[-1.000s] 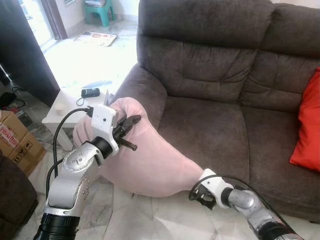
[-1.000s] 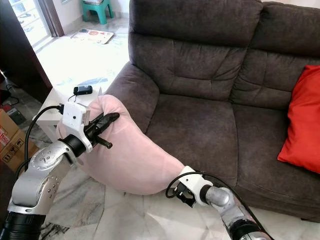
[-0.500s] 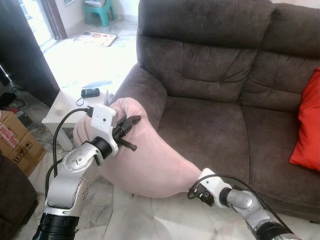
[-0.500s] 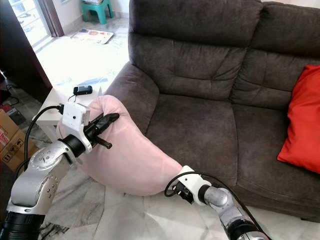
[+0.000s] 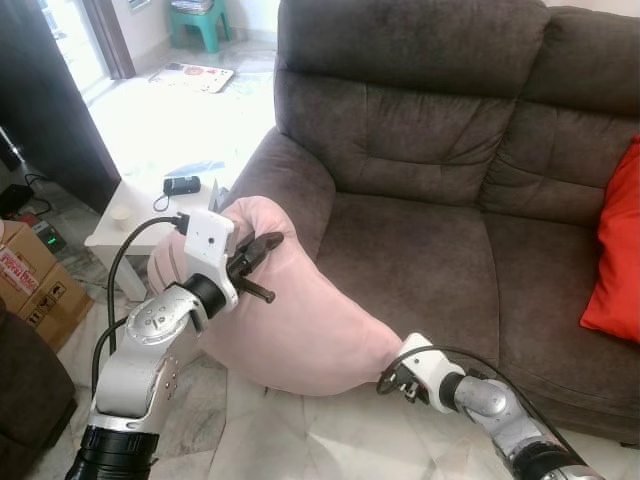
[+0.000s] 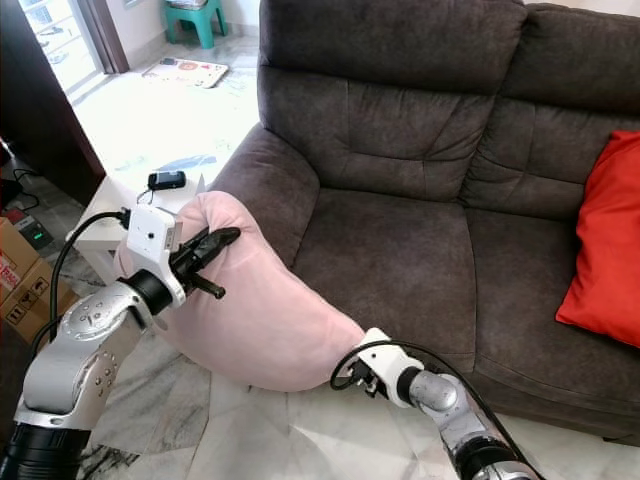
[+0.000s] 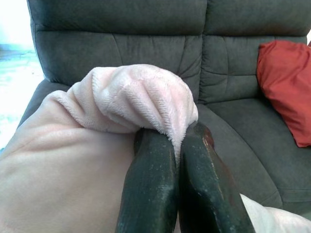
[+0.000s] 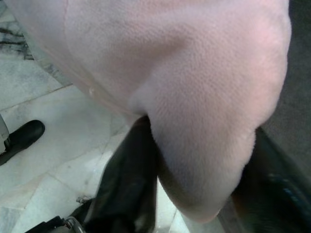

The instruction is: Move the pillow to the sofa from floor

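Note:
A soft pink pillow [image 5: 300, 320] hangs off the floor in front of the dark brown sofa [image 5: 420, 250], slanting from upper left to lower right. My left gripper [image 5: 262, 245] is shut on a bunched upper corner of the pillow [image 7: 136, 97]; its black fingers [image 7: 150, 184] press together on the fabric. My right gripper [image 5: 395, 380] is open around the pillow's lower end, close to the front edge of the sofa seat. In the right wrist view the pillow's corner [image 8: 194, 87] sits between the two fingers [image 8: 129, 179].
A red cushion [image 5: 615, 260] leans at the sofa's right end. Left of the sofa arm stands a white side table [image 5: 130, 215] with a small black device [image 5: 181, 185]. A cardboard box [image 5: 25, 285] is at far left. Pale marble floor [image 5: 300, 440] lies below.
My right gripper has barely moved, and the pillow's lower end has stayed where it was. The left gripper has kept its hold and barely moved.

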`<state>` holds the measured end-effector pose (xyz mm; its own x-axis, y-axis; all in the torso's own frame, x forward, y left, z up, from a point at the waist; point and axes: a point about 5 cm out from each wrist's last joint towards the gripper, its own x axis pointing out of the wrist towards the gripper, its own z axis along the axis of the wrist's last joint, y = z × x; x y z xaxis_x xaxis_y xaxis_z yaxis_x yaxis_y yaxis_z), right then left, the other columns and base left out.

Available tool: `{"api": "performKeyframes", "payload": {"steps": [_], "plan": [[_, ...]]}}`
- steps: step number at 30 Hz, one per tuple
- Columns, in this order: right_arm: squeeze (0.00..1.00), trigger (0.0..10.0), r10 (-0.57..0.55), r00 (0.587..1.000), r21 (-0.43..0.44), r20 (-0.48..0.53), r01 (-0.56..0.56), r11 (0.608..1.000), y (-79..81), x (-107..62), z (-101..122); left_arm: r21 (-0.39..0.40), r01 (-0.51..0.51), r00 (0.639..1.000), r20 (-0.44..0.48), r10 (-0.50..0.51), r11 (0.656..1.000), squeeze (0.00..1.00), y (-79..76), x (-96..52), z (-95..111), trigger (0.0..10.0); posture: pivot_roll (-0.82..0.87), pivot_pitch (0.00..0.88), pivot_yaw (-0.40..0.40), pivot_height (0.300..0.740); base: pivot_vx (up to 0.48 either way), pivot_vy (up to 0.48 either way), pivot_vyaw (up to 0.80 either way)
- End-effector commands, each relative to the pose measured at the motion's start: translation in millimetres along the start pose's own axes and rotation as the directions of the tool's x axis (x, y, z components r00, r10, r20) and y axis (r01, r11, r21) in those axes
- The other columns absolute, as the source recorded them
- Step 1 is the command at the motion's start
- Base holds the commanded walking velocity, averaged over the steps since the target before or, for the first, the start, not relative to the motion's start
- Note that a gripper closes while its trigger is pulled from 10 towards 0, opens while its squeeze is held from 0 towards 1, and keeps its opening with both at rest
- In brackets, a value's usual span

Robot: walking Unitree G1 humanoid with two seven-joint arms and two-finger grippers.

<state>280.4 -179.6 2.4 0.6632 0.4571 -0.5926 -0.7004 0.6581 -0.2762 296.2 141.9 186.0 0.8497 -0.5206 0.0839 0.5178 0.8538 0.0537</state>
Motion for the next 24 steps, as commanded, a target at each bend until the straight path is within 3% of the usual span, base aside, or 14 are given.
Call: {"api": "performKeyframes", "payload": {"steps": [1,12,15,20,21,22,23,24], "plan": [[0.0,0.0,-0.016,0.998,-0.002,0.058,0.016,1.0,-4.5,2.4,13,0.045,0.051,0.995,0.08,-0.054,0.998,0.0,-8.0,0.9,17,10.0,0.06,0.036,-0.02,0.74,0.0,0.0,0.0],[0.0,0.0,-0.054,0.992,0.017,0.114,0.052,0.998,-14.4,0.4,25,0.136,-0.052,0.996,-0.06,0.06,0.989,0.0,5.0,-1.6,-10,10.0,0.05,0.032,-0.015,0.74,0.0,0.0,0.0],[0.0,0.0,-0.138,0.98,0.05,0.145,0.132,0.99,-28.3,-3.5,36,0.156,-0.148,0.977,-0.132,0.169,0.977,0.0,11.0,-8.0,-30,10.0,0.05,0.032,-0.015,0.74,0.0,0.0,0.0],[0.0,0.0,-0.242,0.954,0.138,0.175,0.22,0.966,-39.2,-8.6,46,0.146,-0.288,0.945,-0.118,0.306,0.946,0.0,19.3,-14.3,-39,10.0,0.05,0.035,-0.016,0.74,0.0,0.0,0.0],[0.0,0.4,-0.327,0.916,0.198,0.234,0.284,0.938,-44.6,-13.5,57,0.14,-0.362,0.92,-0.106,0.377,0.922,0.0,24.0,-19.3,-44,10.0,0.04,0.04,-0.017,0.74,0.0,0.0,0.0],[0.0,7.4,-0.377,0.884,0.244,0.276,0.315,0.917,-47.7,-16.9,64,0.131,-0.394,0.908,-0.101,0.407,0.91,0.0,25.7,-21.7,-47,10.0,0.04,0.04,-0.017,0.74,0.0,0.0,0.0],[0.0,10.0,-0.409,0.862,0.275,0.299,0.332,0.902,-49.6,-19.6,69,0.127,-0.413,0.9,-0.097,0.425,0.902,0.0,26.4,-23.1,-49,10.0,0.04,0.042,-0.017,0.74,0.0,0.0,0.0],[0.0,10.0,-0.457,0.821,0.342,0.342,0.344,0.874,-51.9,-23.9,77,0.132,-0.425,0.895,-0.084,0.437,0.896,0.0,25.3,-24.0,-49,10.0,0.04,0.043,-0.017,0.74,0.0,0.0,0.0]]}}
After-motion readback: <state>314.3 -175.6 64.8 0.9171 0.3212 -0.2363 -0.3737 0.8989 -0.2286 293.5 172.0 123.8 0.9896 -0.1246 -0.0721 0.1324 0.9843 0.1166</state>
